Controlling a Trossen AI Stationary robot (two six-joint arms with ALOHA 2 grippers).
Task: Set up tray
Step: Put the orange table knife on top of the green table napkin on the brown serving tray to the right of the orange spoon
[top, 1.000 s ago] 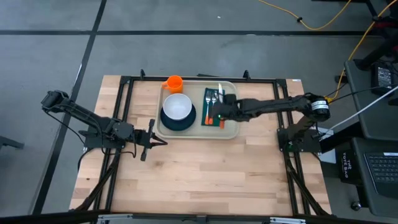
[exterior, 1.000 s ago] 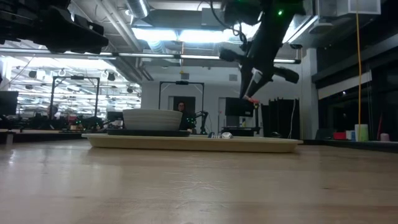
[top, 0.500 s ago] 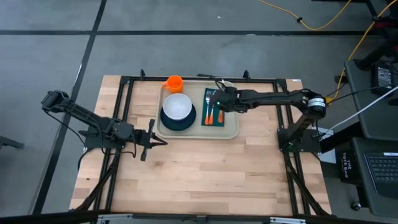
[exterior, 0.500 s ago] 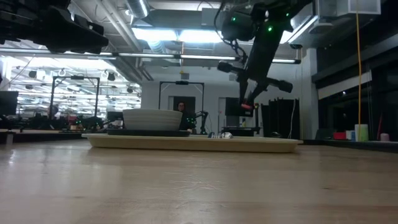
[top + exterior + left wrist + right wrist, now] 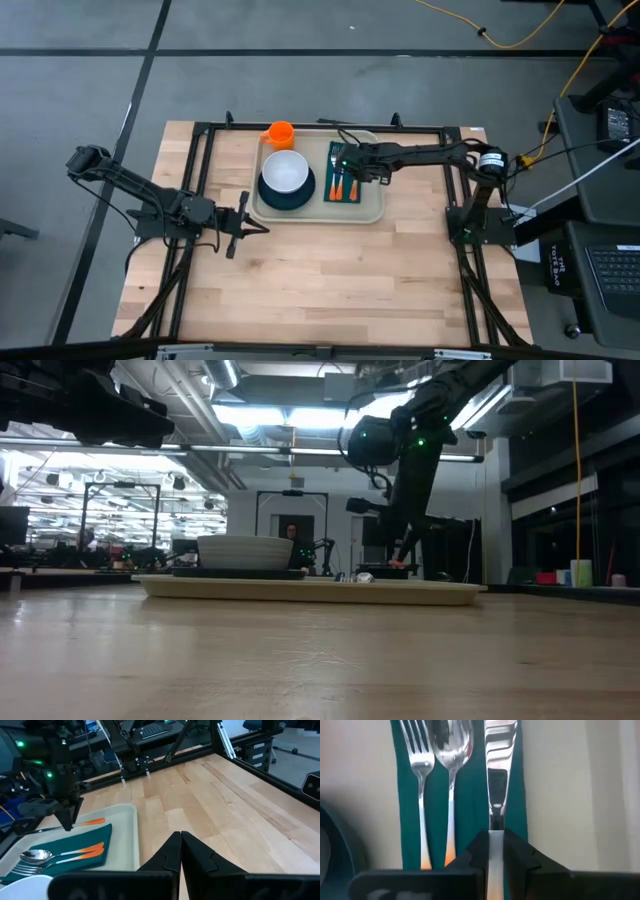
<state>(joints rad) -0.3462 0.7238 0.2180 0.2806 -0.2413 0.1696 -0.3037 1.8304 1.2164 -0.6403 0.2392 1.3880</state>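
The beige tray (image 5: 372, 205) lies at the table's far middle. On it are a dark plate with a white bowl (image 5: 286, 173) and a green napkin (image 5: 342, 178) bearing a fork (image 5: 417, 765) and a spoon (image 5: 451, 745). An orange cup (image 5: 279, 133) stands at the tray's far left corner. My right gripper (image 5: 356, 172) hangs low over the napkin's right edge, shut on an orange-handled knife (image 5: 90, 822). My left gripper (image 5: 256, 226) is shut on nothing above the table, left of the tray. My right gripper pinches the knife between its two fingers (image 5: 67, 817) where the blade (image 5: 495, 827) meets the orange handle. The fingers come steeply from above. The knife lies about level, parallel to the fork and spoon, low over the napkin's right edge; whether it rests there I cannot tell.
Bare wooden table (image 5: 330, 280) stretches on the near side of the tray. A black metal frame (image 5: 200, 150) runs around the table's edges and under both arms.
My right gripper has swung toward the table's far edge and come down close to the tray, still shut on the knife. The knife now hangs low beside the fork and spoon.
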